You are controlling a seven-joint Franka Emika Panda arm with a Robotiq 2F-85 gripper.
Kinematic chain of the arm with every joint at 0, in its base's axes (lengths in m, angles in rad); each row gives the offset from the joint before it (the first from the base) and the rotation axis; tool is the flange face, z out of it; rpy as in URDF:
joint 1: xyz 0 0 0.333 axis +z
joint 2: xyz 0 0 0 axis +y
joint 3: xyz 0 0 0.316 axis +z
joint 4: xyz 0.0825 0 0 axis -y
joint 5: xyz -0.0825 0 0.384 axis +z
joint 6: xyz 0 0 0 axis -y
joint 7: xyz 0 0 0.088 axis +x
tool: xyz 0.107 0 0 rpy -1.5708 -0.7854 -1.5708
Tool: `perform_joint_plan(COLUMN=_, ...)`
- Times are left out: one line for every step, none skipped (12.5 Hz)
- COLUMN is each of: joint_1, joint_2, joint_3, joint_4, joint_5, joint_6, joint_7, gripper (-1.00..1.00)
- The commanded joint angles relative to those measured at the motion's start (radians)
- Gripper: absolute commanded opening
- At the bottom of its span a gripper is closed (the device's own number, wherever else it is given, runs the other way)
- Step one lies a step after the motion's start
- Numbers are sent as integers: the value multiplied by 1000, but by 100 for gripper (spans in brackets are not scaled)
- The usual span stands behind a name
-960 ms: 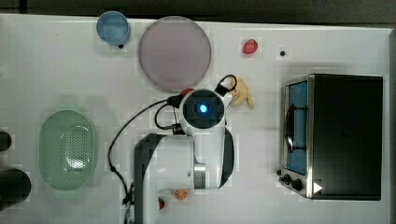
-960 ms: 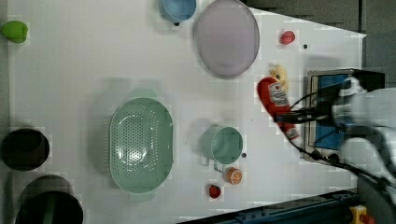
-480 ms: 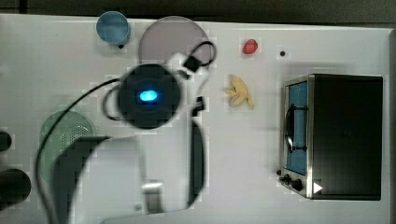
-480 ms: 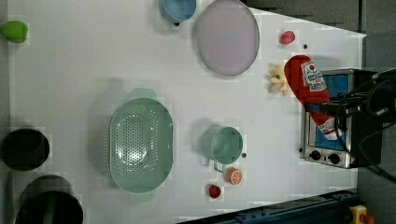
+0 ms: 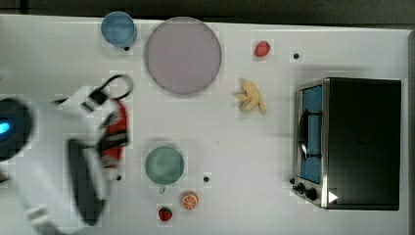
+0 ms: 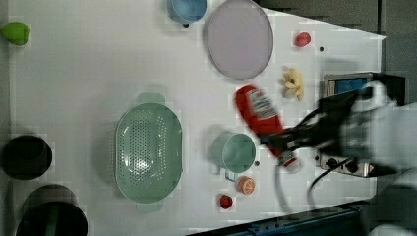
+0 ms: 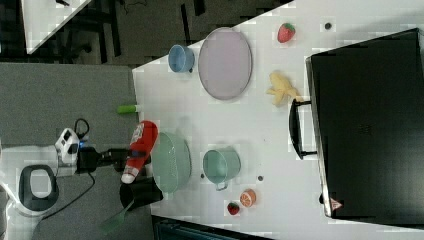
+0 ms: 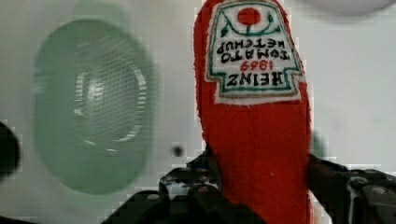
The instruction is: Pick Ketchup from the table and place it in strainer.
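Top view: arm [image 5: 54, 161] blurred over the top view's left side of the white bench [image 5: 254, 196]. Ketchup [image 5: 116, 134] gripped in the hand [image 5: 111, 139], red body poking out beside the arm, just toward the top view's left of the green cup [image 5: 164, 165]. Purple plate [image 5: 183, 56] and blue cup [image 5: 119, 29] along the far edge, strawberry [image 5: 262, 48] near them, banana [image 5: 251, 96] mid-bench, toaster oven [image 5: 350, 143] on the top view's right. Orange slice [image 5: 189, 200] and small red fruit [image 5: 165, 214] below the green cup.

Left view: ketchup [image 6: 258, 115] held off the bench, tilted, cap end in the hand [image 6: 290, 142], body lying between plate [image 6: 239, 38] and green cup [image 6: 238, 153]. Strainer [image 6: 148, 153] on the bench, well apart from the bottle toward the left view's left, nothing in it. Two dark bowls [image 6: 24, 156] at the left view's lower left corner, green object [image 6: 14, 32] at upper left.

Right view: hand [image 7: 131, 159] clamped on the ketchup [image 7: 142, 141] near its cap; bottle appears just beside the strainer [image 7: 171, 162] rim, on the right view's left of it.

Wrist view: fingers [image 8: 327, 172] closed on both sides of the ketchup [image 8: 257, 116], label upside down, partly open width set by the bottle. Strainer [image 8: 93, 102] on the bench beyond, beside the bottle, not under it.
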Motion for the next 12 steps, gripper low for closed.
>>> perform_joint_plan(joint_1=43, joint_2=73, joint_3=102, joint_4=-14, joint_5=-2, joint_6=100, joint_7=314, gripper=20)
perform_joint_plan(joint_1=45, joint_2=105, joint_3=138, joint_4=-23, joint_5=-3, joint_6=152, joint_7=382, gripper=20)
perform_joint_plan(joint_1=49, joint_2=138, joint_3=167, joint_4=-34, joint_5=-4, joint_6=205, joint_7=447, gripper=20)
perform_joint_plan(joint_1=56, joint_2=172, joint_3=192, joint_4=-48, joint_5=-10, joint_6=262, joint_7=495, gripper=20)
perform_joint_plan(joint_1=64, joint_2=205, joint_3=209, joint_4=-65, joint_5=-27, joint_6=320, joint_7=526, gripper=20)
perform_joint_plan(joint_1=74, joint_2=236, joint_3=215, joint_4=-84, joint_5=-54, joint_6=380, joint_7=547, gripper=20)
perform_joint_plan(joint_1=81, joint_2=266, joint_3=215, joint_4=-104, joint_5=-89, joint_6=436, joint_7=565, gripper=20)
perform_joint_plan(joint_1=83, joint_2=296, joint_3=214, joint_4=-124, joint_5=-118, joint_6=491, joint_7=573, gripper=20)
perform_joint_plan(joint_1=83, joint_2=327, joint_3=212, joint_4=-144, joint_5=-143, joint_6=533, joint_7=576, gripper=20)
perform_joint_plan(joint_1=83, joint_2=356, joint_3=210, joint_4=-161, joint_5=-154, joint_6=568, joint_7=579, gripper=29)
perform_joint_plan(joint_1=83, joint_2=383, joint_3=207, joint_4=-171, joint_5=-157, joint_6=598, joint_7=582, gripper=50)
perform_joint_plan(joint_1=83, joint_2=405, joint_3=204, joint_4=-175, joint_5=-157, joint_6=629, joint_7=582, gripper=72)
